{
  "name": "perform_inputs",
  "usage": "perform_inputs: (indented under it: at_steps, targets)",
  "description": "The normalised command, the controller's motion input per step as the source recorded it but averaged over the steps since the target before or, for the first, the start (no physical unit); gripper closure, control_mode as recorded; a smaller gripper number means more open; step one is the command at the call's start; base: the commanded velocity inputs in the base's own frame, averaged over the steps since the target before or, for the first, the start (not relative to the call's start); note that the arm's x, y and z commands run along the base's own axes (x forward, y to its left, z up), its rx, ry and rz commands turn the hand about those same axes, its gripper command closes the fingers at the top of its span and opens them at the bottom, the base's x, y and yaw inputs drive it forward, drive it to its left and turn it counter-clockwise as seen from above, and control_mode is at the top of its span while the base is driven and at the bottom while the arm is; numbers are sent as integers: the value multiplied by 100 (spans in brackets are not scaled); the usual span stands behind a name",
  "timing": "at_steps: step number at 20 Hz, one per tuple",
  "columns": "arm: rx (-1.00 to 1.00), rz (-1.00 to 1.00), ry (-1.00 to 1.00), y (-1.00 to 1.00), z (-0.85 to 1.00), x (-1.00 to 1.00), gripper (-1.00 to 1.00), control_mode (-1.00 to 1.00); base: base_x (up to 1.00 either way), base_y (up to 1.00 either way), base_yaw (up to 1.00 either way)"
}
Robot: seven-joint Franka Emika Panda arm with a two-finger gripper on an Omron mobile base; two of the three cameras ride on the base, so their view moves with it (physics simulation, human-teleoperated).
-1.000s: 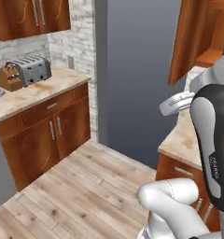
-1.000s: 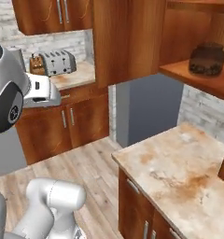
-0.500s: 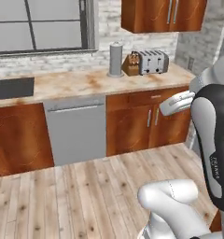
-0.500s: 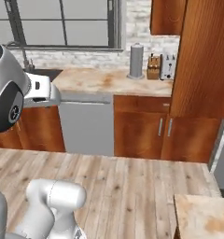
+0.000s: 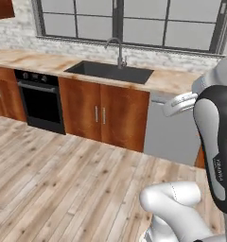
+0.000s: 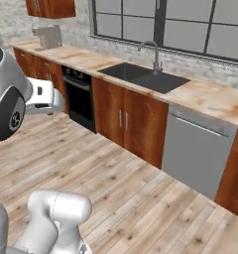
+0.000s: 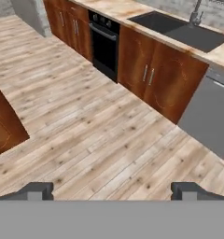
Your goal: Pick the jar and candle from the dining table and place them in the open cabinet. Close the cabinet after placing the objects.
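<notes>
The jar, the candle, the dining table and the open cabinet are out of view. In the hand view my gripper point(image 7: 112, 192) is open, its two dark fingertips point(image 7: 37, 190) far apart with nothing between them. It hangs well above the plank floor point(image 7: 86, 135) and looks toward a run of low kitchen cabinets. My white arm point(image 5: 214, 137) rises at the right of the left base view, and its elbow point(image 6: 9, 111) stands at the left of the right base view.
A long kitchen counter point(image 5: 35, 60) runs under a big window, with a dark sink point(image 5: 110, 72) and a faucet point(image 6: 154, 54). Below it sit a black oven point(image 5: 39, 101) and a grey dishwasher point(image 6: 195, 149). A reddish-brown wooden corner point(image 7: 4, 123) juts in at the hand view's left.
The whole picture has swung as the base turned: past a wooden shelf and marbled top, then a toaster counter, to the sink counter. The arm's pose looks unchanged.
</notes>
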Motion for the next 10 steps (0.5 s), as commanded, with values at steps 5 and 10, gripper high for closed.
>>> perform_inputs:
  at_steps: [5,10]
  targets:
    - [0,0,0,0,0,0,-100,100,20,1,68]
    - [0,0,0,0,0,0,-100,100,69,0,18]
